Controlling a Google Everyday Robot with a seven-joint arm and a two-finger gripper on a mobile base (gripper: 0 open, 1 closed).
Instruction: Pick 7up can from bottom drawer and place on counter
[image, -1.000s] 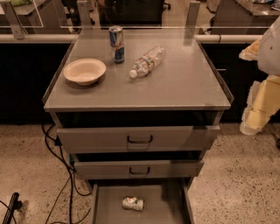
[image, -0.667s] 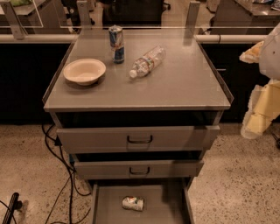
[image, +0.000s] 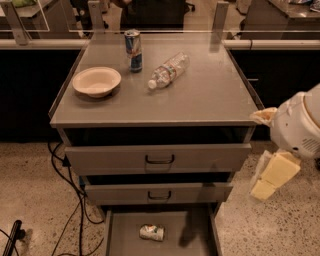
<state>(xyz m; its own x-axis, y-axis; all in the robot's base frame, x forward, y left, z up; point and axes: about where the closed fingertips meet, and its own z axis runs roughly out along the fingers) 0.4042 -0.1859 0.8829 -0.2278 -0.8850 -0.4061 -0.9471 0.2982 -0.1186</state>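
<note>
The bottom drawer (image: 125, 236) is pulled out, but the frame's lower edge cuts off its front, so only the rear part of its grey floor shows. The two drawers above overhang it and hide its back. A dark shadow lies on the floor right of the 7up can (image: 152, 232).

The can lies on its side in the bottom drawer, near the middle of the visible floor and apart from both side walls. Its long axis runs roughly left to right, tilted a little. Which end is the top cannot be made out. A green patch shows on its silvery skin; no letters can be read.

The gripper (image: 268, 181) hangs to the right of the cabinet, about level with the top drawer, well apart from the can and holding nothing. It is spread wide. The white arm housing (image: 300, 125) above it is cut off by the right edge.

On the counter (image: 210, 100) stand a bowl (image: 96, 81) at left and an upright blue-silver can (image: 133, 50) behind it. A clear bottle (image: 168, 70) lies with its cap toward the front left. Their labels are unreadable.

Cables (image: 70, 200) trail on the floor at left.
</note>
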